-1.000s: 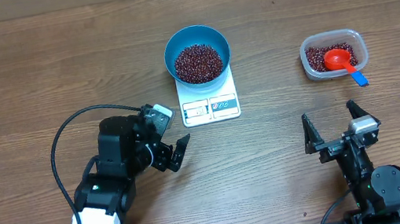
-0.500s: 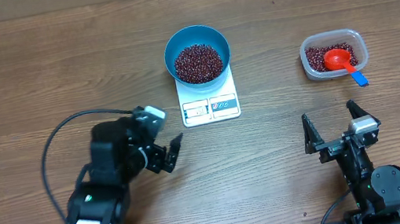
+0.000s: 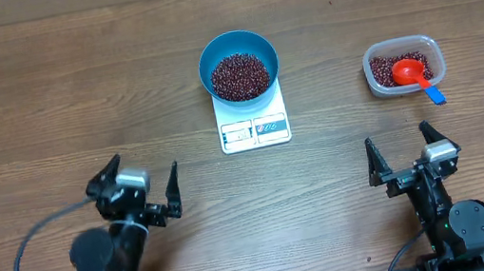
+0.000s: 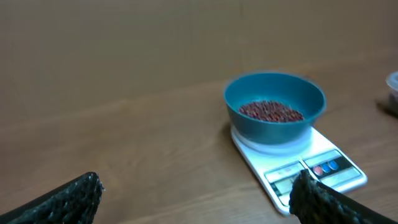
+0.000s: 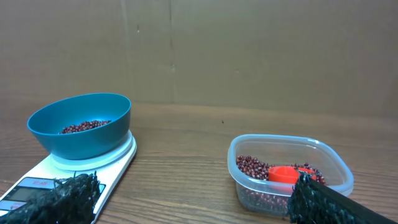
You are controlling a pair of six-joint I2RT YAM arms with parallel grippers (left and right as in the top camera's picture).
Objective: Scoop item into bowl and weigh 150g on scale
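Round light-blue bowl (image 3: 204, 64) of small maroon beans (image 3: 239, 76) is seated on flat white scale (image 3: 256, 131) ahead of left pincer (image 3: 145, 164) and right pincer (image 3: 396, 136). Both are held open and empty, likely to leave the reading undisturbed.

A brown wooden desk (image 3: 46, 107) with dark, wavy grain running along its length fills the scene. Behind the desk's far edge stands a plain tan wall (image 5: 249, 50), like cardboard, with a faint vertical seam. Soft, even light falls across the desk, casting only weak shadows
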